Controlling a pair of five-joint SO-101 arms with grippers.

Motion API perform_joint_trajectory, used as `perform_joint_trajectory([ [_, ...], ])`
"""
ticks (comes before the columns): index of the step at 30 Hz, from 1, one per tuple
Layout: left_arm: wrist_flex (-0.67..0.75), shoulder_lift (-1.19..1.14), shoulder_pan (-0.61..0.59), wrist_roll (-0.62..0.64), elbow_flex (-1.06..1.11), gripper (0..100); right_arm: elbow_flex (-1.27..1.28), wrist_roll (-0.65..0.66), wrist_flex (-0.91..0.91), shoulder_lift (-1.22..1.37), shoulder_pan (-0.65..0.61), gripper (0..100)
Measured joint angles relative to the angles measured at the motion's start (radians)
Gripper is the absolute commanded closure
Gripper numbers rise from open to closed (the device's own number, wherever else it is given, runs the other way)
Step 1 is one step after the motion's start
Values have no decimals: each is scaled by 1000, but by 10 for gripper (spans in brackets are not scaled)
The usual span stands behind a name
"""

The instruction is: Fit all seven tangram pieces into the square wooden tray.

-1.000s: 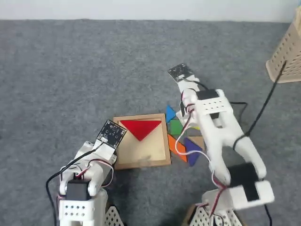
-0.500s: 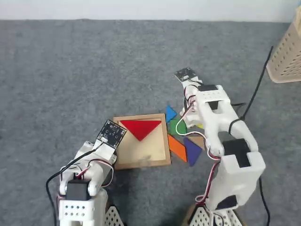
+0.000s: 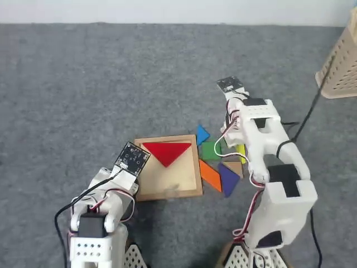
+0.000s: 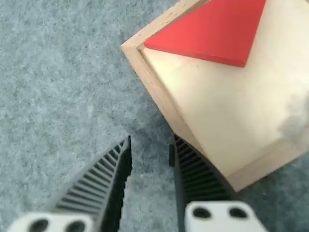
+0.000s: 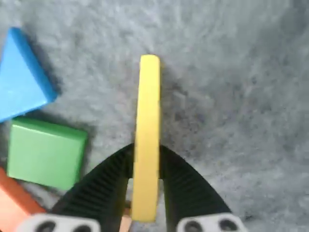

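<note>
Table (image 3: 83, 84): grey felt is covering it, and all the work is sitting toward its near edge by your arm bases.
Tray (image 3: 170, 195): lying flat between your two arms.
Red triangle (image 3: 167, 152): resting inside the tray, long side running along the far rim.
Loose pieces: purple triangle (image 3: 228, 177), orange piece (image 3: 210, 174), green square (image 3: 209, 149) and blue triangle (image 3: 202, 134) are lying on the table just beside the tray's right rim.
Left gripper (image 4: 149, 145): hovering just outside the tray's left rim, jaws parted, gripping nothing.
Right gripper (image 5: 145, 152): you're clenching the yellow piece (image 5: 148, 96) across its flat faces, edge-up, beside the green square on the side away from the tray. Can't tell if it's clearing the felt.
Handling: it's looking light, stiff and smooth. It's probably pivoting easily, so be holding it mid-face.
</note>
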State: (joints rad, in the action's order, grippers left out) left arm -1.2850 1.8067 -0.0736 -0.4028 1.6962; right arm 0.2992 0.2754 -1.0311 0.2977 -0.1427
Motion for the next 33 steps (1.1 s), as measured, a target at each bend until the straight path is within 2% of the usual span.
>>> perform_joint_trajectory([
  [4, 0, 0, 0, 0, 0, 878, -8, -48, -11, 0, 5, 993],
  [10, 0, 0, 0, 0, 0, 878, -46, -130, -173, -95, -32, 993],
  [19, 0, 0, 0, 0, 0, 878, -20, -293, -166, -327, -316, 993],
  [24, 0, 0, 0, 0, 0, 878, -17, -364, -100, -322, -476, 993],
  [33, 0, 0, 0, 0, 0, 879, -17, -511, 14, -204, -644, 993],
])
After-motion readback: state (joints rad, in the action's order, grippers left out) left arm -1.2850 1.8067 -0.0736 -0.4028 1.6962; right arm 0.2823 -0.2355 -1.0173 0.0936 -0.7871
